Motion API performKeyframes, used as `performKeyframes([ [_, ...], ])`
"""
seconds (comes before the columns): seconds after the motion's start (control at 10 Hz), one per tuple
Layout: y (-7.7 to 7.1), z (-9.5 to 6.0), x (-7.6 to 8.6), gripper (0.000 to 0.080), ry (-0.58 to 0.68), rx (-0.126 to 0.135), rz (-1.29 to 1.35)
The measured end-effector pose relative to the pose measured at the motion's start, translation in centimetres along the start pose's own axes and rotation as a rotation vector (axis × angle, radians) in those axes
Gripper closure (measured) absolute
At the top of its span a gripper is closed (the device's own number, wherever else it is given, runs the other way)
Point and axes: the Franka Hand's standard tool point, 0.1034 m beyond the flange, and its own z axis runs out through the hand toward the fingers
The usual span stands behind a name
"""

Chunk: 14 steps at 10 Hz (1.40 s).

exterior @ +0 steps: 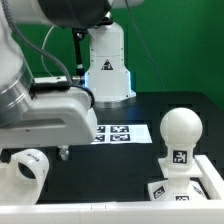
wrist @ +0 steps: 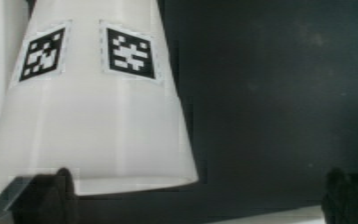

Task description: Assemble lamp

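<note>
Lying on its side at the exterior view's lower left was the lamp shade [exterior: 24, 170], open end turned toward the camera. The wrist view showed its tapered wall with two square tags [wrist: 131, 52] on it. Right over it hung the gripper [wrist: 197, 198], jaws spread wide and pinching nothing. One dark fingertip [wrist: 43, 200] overlapped the shade's wide rim and the other sat over bare table.

Way over on the exterior view's right, the bulb [exterior: 180, 128] stood upright on the blocky base [exterior: 192, 188], well apart from the shade. Between them and further back, the marker board [exterior: 120, 132] lay flat on the black table [exterior: 150, 108].

Honestly the big white arm [exterior: 40, 95] was the main blocker. It covered most of the exterior view's left and hid part of the shade, so I couldn't tell whether the fingers touched it.
</note>
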Motion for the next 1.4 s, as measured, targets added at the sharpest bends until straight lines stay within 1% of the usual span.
performKeyframes([
  [0.4,-0.1,1.2,0.2,0.0101,-0.015,-0.002,0.028],
  [0.6,-0.6,1.8,0.1,0.0101,-0.027,0.000,0.048],
  [1.1,-0.3,1.9,0.1,0.0101,-0.029,0.003,0.055],
  [1.2,0.0,2.8,-0.2,0.0101,-0.049,0.006,0.074],
  [1.4,-0.5,4.9,-0.7,0.0101,-0.079,0.002,0.103],
])
